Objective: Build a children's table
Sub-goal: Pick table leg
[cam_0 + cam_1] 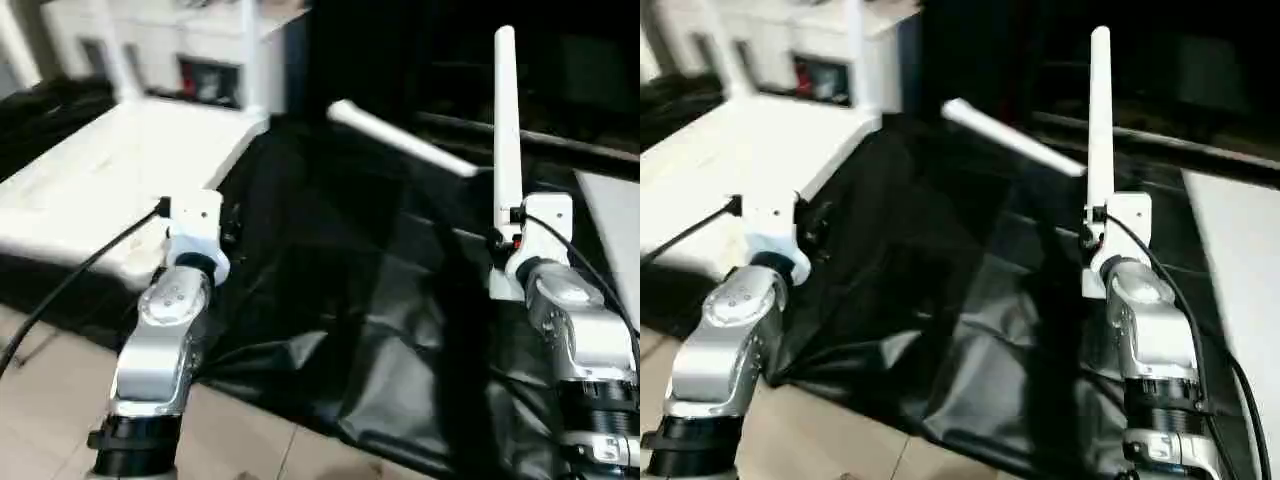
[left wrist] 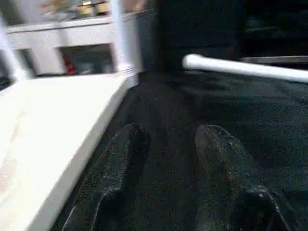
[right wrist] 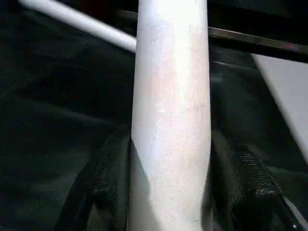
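Right gripper (image 3: 168, 192) clamped on upright leg (image 1: 506, 120); left gripper (image 2: 166, 163) open, empty, beside tabletop (image 1: 110, 170).

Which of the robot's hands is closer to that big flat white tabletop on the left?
The left. Its left tool hovers open over the black sheet right beside the tabletop edge. The right tool is off on the far side of the sheet, clamped on an upright white leg.

A home-like room: tiled floor (image 1: 60, 400), white cabinet (image 1: 180, 50), black sheet (image 1: 350, 300) spread for work.
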